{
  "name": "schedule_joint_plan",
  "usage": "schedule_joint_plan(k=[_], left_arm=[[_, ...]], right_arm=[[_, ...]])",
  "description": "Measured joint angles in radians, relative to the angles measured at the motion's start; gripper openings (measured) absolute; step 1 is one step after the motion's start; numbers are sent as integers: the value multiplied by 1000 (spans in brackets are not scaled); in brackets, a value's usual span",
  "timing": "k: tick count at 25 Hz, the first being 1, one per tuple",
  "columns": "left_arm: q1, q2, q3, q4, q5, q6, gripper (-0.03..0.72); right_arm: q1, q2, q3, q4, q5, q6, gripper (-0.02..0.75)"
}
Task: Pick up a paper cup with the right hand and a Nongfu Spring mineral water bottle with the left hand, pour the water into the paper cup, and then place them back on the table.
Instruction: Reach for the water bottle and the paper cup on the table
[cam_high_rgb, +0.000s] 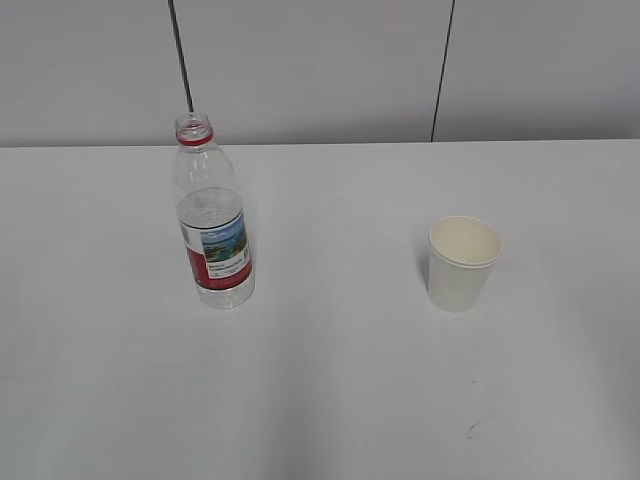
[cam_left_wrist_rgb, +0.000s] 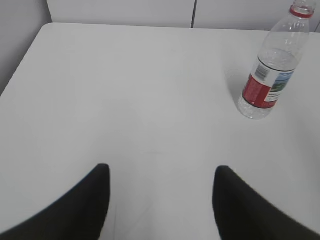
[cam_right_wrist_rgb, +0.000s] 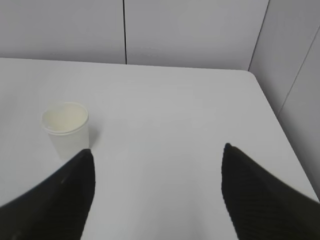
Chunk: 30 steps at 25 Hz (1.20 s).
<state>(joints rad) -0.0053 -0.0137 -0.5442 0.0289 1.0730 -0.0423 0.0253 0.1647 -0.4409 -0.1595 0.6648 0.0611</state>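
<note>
The left jaws (cam_left_wrist_rgb: 161, 172) stand wide apart over bare tabletop (cam_left_wrist_rgb: 125, 100), holding nothing; the bottle (cam_left_wrist_rgb: 272, 65) stands upright well ahead of them and off to their right, uncapped, with water partway up, clear of both tips. Ahead of these jaws the white surface runs open to the far edge under the grey wall, and to their left it ends at a rounded corner with the side edge slanting back toward them. The right jaws (cam_right_wrist_rgb: 157, 150) are likewise spread wide and empty; the cup (cam_right_wrist_rgb: 65, 129) sits upright just ahead of the left tip, outside the gap rather than between the tips, its base partly hidden behind that tip. Ahead and to the right of these jaws the surface lies open up to the far edge and a rounded right corner close to the wall panels. In the exterior view neither arm shows; bottle (cam_high_rgb: 212, 215) and cup (cam_high_rgb: 462, 263) stand well apart with bare surface between them, and a small dark scuff (cam_high_rgb: 472, 431) lies on the near side of the cup
</note>
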Motion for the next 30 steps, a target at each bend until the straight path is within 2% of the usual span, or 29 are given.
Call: schedule_joint_plan(k=[8,12,14,17,20,22,27,30], left_arm=[[-3,2,0,2,0,0,401],[-39,68,-9,3,-17,0,401],[-50,120,-28,5,-85,11,401],[-52,177,-42,-20,-298,49,401],[-52,237,-38,-127,-437,149,401],[-52,283,-5,-222,-489,262,401],[-52,351,166,-527,-740,555,401],[-52,352,248,-638,-858,656,401]], right_arm=[[0,341,0,-6,-426,0,582],[0,501,27,26,-697,6,582],[0,569,66,50,-833,8,582],[0,661,124,78,-995,17,582],[0,734,176,85,-1089,19,582],[0,779,196,87,-1121,19,582],[0,879,210,90,-1195,21,582],[0,910,210,90,-1279,23,582]])
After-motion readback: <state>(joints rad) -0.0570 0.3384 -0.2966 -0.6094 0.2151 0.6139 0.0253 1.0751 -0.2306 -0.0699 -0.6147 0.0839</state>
